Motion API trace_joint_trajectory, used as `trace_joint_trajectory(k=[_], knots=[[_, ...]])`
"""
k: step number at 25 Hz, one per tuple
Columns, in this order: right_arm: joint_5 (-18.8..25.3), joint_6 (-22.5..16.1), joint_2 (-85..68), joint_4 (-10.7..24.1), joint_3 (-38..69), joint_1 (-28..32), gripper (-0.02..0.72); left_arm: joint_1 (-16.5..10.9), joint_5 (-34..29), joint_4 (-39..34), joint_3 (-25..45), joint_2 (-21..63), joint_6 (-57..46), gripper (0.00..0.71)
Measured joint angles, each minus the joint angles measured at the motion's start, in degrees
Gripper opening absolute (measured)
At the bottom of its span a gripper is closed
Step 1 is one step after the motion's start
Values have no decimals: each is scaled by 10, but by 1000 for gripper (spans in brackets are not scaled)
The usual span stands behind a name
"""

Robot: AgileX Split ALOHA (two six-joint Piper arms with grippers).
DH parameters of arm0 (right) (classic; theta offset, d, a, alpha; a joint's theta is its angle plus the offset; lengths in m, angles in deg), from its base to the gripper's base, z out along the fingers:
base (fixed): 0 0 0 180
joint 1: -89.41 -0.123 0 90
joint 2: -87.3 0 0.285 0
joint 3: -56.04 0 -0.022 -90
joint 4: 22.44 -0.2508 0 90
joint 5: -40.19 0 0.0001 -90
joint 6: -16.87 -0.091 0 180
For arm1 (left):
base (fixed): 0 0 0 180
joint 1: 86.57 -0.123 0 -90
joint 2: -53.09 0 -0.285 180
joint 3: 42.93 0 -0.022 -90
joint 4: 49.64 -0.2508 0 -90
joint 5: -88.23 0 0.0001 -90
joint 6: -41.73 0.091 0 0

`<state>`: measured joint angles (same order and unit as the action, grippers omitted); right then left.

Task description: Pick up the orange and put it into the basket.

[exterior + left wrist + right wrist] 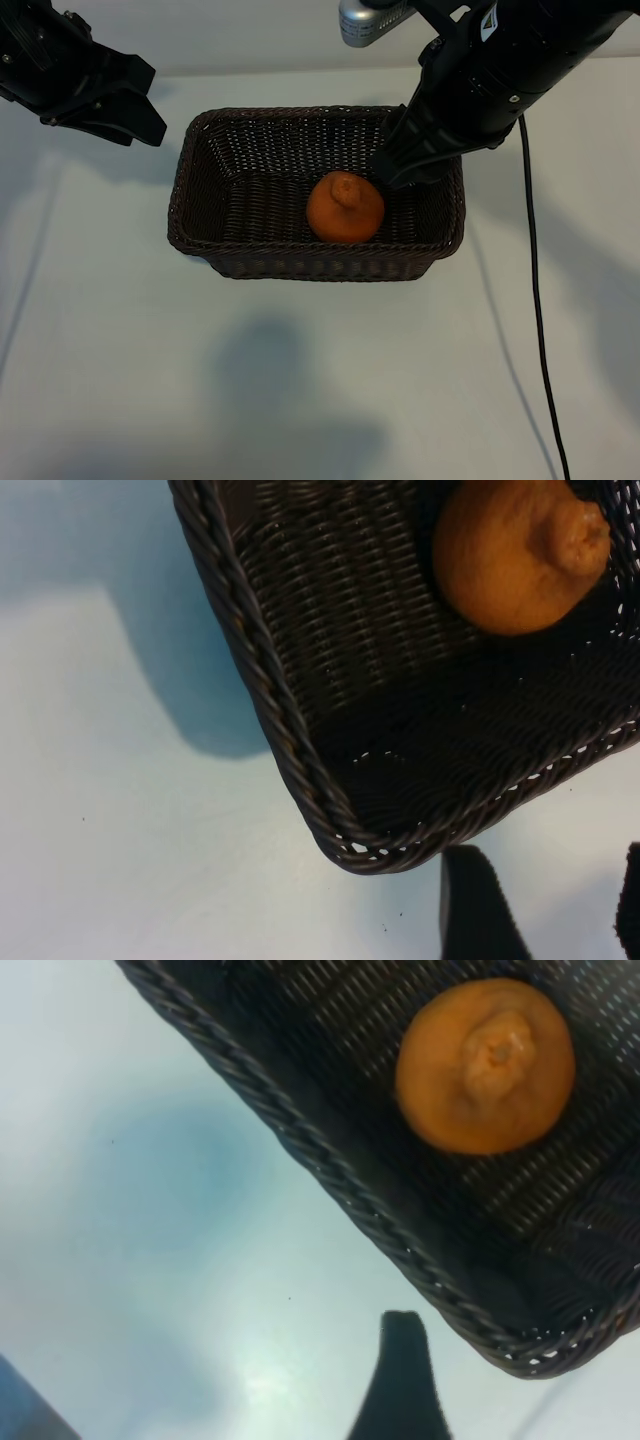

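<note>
Orange (345,208) fruit, small and roundish, sits on the floor of the basket (210,235), a little right of the middle and closer to the near wall than the far one. Its skin is bright and finely pitted, a bit lumpy, and a raised, puckered stem knob points up and slightly to the far side. Nothing is touching it. The basket is a big dark brown wicker rectangle with rounded corners, a braided rim and sloping sides; it dwarfs the fruit and stands on a pale white table (300,380).

Over the basket's far right corner hangs the right gripper (385,172), tilted downward on its thick black arm, above and to the right of the fruit and clear of it. Its claw stands wide apart and has hold of nothing. A black cable (535,300) trails from that arm toward the near edge of the table.

Off to the far left, outside the basket, the left gripper (140,125) hangs over the table, its claw partly spread and empty.
</note>
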<state>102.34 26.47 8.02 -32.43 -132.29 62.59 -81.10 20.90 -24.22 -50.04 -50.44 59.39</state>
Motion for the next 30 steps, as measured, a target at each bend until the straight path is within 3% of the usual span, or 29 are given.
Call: trace_joint_trajectory(k=[6, 10, 16, 30], knots=[[33, 0, 0, 8, 0, 0, 524, 0, 0, 0, 0, 0, 0, 398], [64, -8, -2, 35, 0, 0, 509, 0, 0, 0, 0, 0, 0, 398], [77, -22, -31, 73, 0, 7, 485, 0, 0, 0, 0, 0, 0, 398], [78, -31, -83, 87, 0, 153, 472, 0, 0, 0, 0, 0, 1, 398]])
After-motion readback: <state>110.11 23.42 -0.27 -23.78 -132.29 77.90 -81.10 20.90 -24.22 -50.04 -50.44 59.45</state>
